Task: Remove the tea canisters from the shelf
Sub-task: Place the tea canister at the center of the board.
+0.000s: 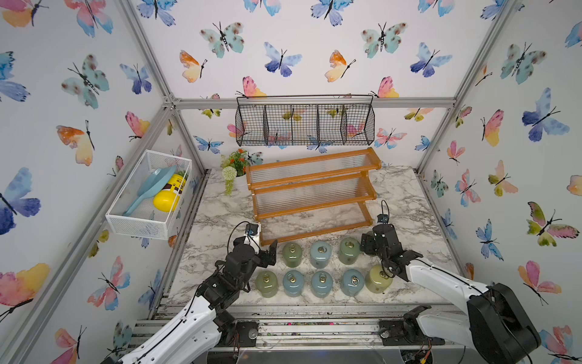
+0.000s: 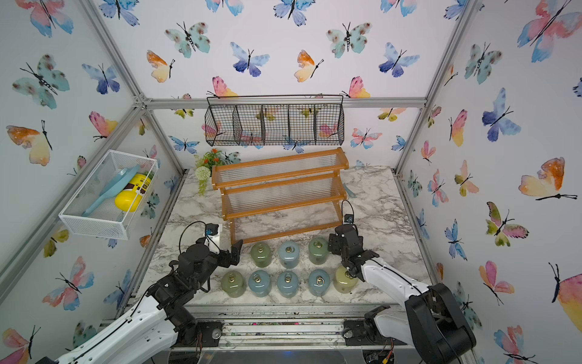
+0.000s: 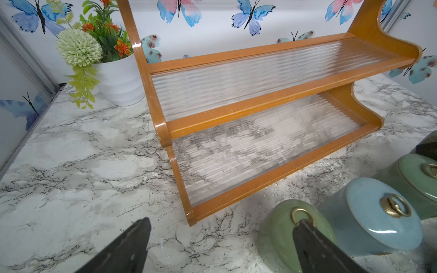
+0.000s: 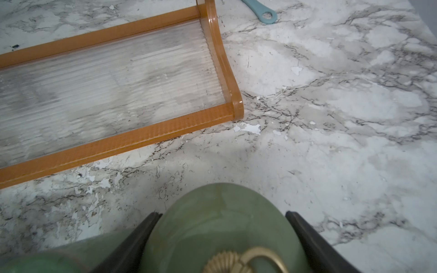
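the shelf stands bare on all three tiers. eight canisters sit upright in two rows on the desk just near of it. the ninth, a green canister, is clamped at its shoulders by the right pincer at the right end of the far row, hidden under the wrist in both top views. whether its base rests on the desk or hangs just above it cannot be told, and that is the main risk: letting go too high would probably drop the glossy jar, which could tip or roll into the row. the spot is also crowded. a green neighbour stands just to the left and the yellow canister just near, so fingers spreading or a careless pull back could knock either one over. the right arm reaches in from the near right, its forearm slanting over the yellow canister and its wrist bent so the pincer points down and far. the left arm comes from the near left. the left pincer is spread wide and holds nothing, well above the desk by the shelf's near left corner. one of its fingers sits higher than the far row's leftmost canister and close to it, so a sideways swing lower down could topple it.
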Controlling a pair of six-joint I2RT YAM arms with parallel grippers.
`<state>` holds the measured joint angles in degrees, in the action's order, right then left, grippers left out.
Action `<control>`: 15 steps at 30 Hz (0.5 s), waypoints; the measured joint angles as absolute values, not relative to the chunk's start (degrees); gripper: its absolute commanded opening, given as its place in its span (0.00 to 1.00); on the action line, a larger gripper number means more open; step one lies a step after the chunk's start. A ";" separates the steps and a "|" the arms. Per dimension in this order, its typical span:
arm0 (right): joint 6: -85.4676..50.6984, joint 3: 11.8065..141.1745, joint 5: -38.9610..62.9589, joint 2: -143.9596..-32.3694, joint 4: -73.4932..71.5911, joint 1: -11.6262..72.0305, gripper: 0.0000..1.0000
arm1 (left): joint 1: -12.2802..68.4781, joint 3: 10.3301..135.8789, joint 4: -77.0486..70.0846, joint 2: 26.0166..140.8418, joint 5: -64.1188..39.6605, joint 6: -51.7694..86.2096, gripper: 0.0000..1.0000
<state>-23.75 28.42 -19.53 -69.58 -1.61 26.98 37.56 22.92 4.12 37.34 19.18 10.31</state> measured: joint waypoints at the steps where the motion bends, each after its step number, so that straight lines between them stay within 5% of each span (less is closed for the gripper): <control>1: -24.34 28.42 -19.57 -69.71 -1.61 26.96 0.72 | 37.56 22.92 4.12 37.34 19.18 10.31 0.99; 15: -29.12 27.59 -19.84 -71.24 -0.71 26.68 0.74 | 37.56 22.92 4.10 37.41 19.16 10.28 0.98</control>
<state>-29.12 27.59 -19.84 -71.24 -0.71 26.68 37.56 22.92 4.10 37.41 19.16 10.28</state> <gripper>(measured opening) 0.822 0.984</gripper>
